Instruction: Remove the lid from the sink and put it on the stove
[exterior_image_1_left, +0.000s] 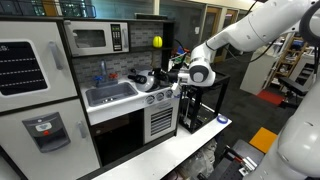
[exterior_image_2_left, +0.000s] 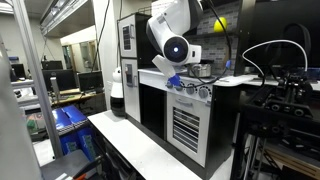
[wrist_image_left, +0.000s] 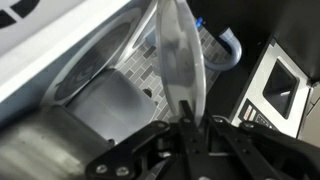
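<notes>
jaws pinch the lid (wrist_image_left: 183, 60) on edge by its rim; i'd level it low over the stove (exterior_image_1_left: 163, 96) before releasing.

In the wrist view the lid (wrist_image_left: 183, 60) is blurred, its top cut off by the picture's edge; in an exterior view the stove (exterior_image_1_left: 160, 96) has burners too small to tell apart

Research lab, white toy kitchen (exterior_image_1_left: 88, 135), computer desks (exterior_image_2_left: 65, 97) with monitors, cabled equipment racks (exterior_image_2_left: 275, 110)
</notes>
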